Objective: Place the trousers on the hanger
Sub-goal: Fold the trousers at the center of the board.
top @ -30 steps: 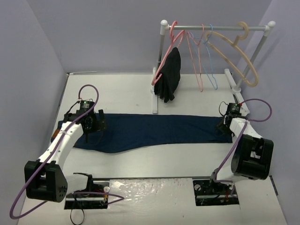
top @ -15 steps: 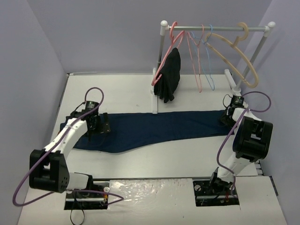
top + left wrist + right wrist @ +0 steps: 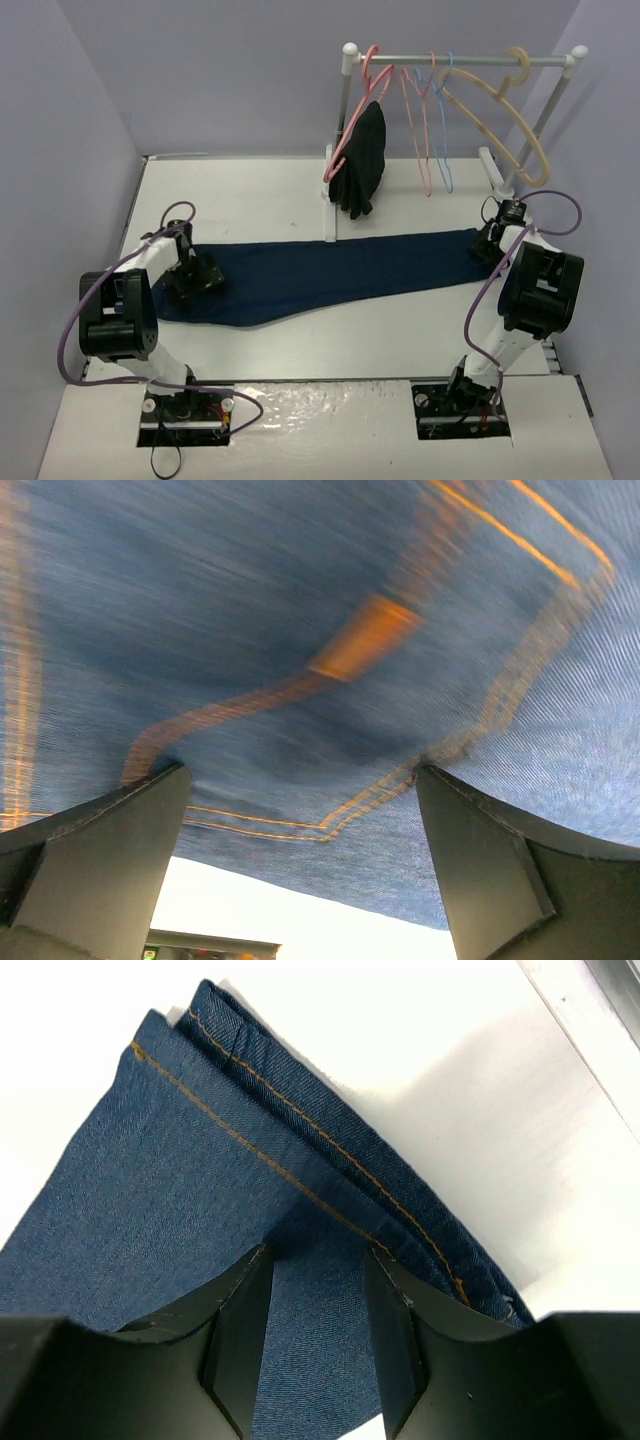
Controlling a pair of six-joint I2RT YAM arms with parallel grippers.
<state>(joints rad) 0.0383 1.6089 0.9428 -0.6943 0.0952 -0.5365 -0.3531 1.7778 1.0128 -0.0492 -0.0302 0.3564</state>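
The trousers (image 3: 330,272) lie flat across the table, waist at the left and leg ends at the right. My left gripper (image 3: 196,273) sits low over the waist end with its jaws wide open; its wrist view fills with denim (image 3: 300,660) and orange stitching between the fingers (image 3: 110,855). My right gripper (image 3: 489,246) is at the leg ends, its jaws close together with the hem's denim (image 3: 200,1160) between the fingers (image 3: 240,1330). The light-blue hanger (image 3: 448,150) hangs on the rail at the back right.
The clothes rack (image 3: 460,60) stands at the back right, its white base (image 3: 331,215) just behind the trousers. On it hang pink hangers (image 3: 425,150), a beige hanger (image 3: 520,130) and a black garment (image 3: 362,160). Walls close in on both sides.
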